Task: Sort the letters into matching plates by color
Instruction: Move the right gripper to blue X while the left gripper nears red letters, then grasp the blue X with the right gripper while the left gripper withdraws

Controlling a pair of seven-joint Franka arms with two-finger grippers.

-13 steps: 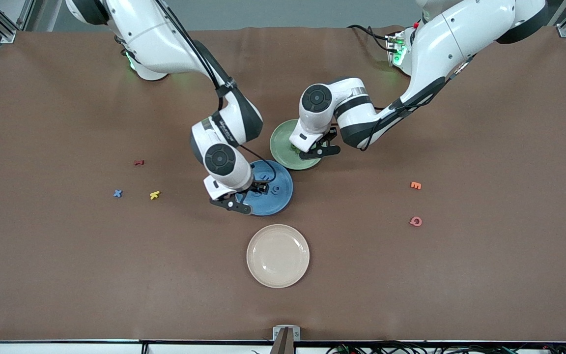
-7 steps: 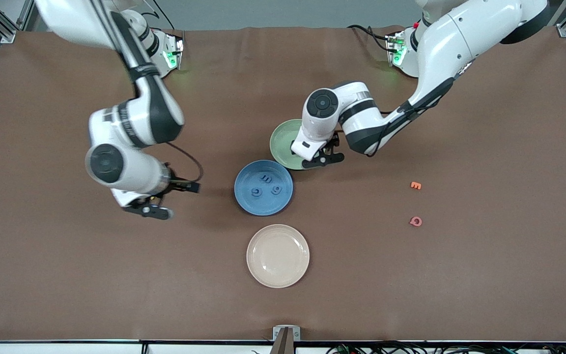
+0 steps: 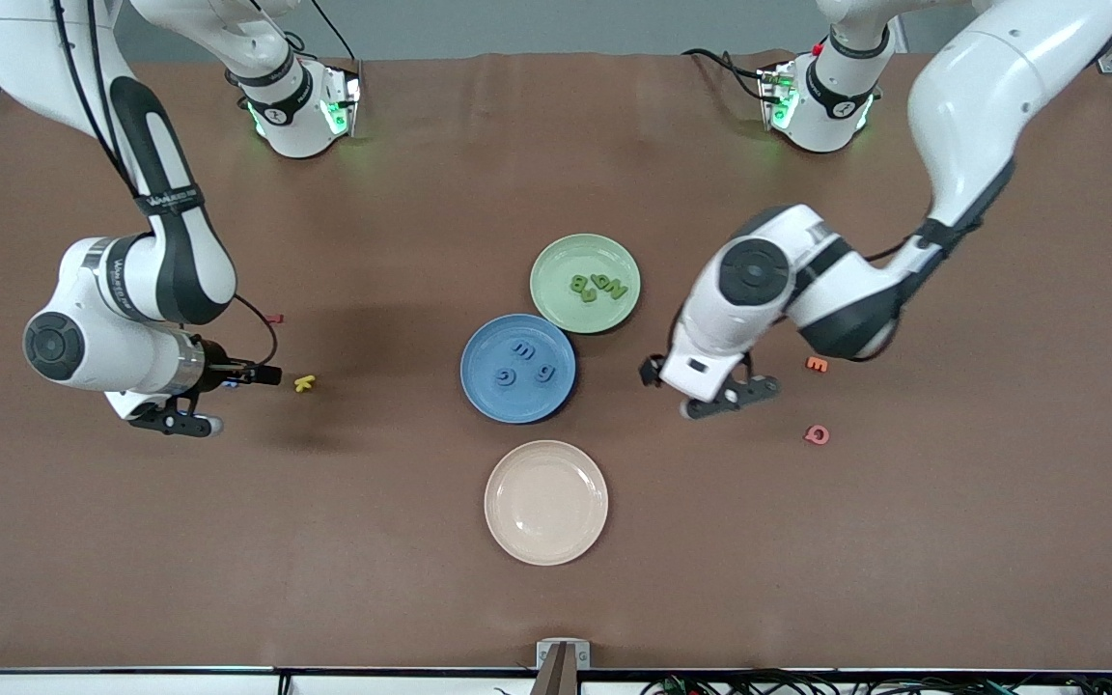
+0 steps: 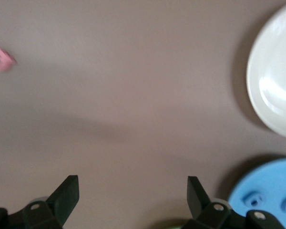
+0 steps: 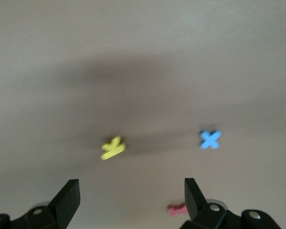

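Front view shows three plates clustered mid-counter (image 3: 903, 541): a light green plate (image 3: 556, 256) farthest from the camera, a blue plate (image 3: 479, 396) touching it just nearer, and a cream plate (image 3: 546, 502) nearest of all and bare. Three blue letters (image 3: 523, 363) lie in the blue plate, and green letters (image 3: 598, 287) lie bunched in the green plate, at least three, their exact count hard to make out. A fourth blue letter, an X (image 5: 210, 139), lies on the counter toward the right arm's end, seen in the right wrist view; in the front view the arm covers it. Four stray letters lie on the bare counter: a yellow letter (image 3: 304, 383) and a red letter (image 3: 273, 318) toward the right arm's end, an orange letter (image 3: 817, 364) and a pink letter (image 3: 817, 434) toward the left arm's end. The right gripper (image 3: 191, 413) hangs over the counter beside the yellow letter, jaws spread wide and holding nothing. The left gripper (image 3: 715, 398) hangs over bare counter between the blue plate and the orange letter, jaws likewise spread wide and holding nothing. Its wrist view takes in the pink letter, the edge of the cream plate and part of the blue plate.
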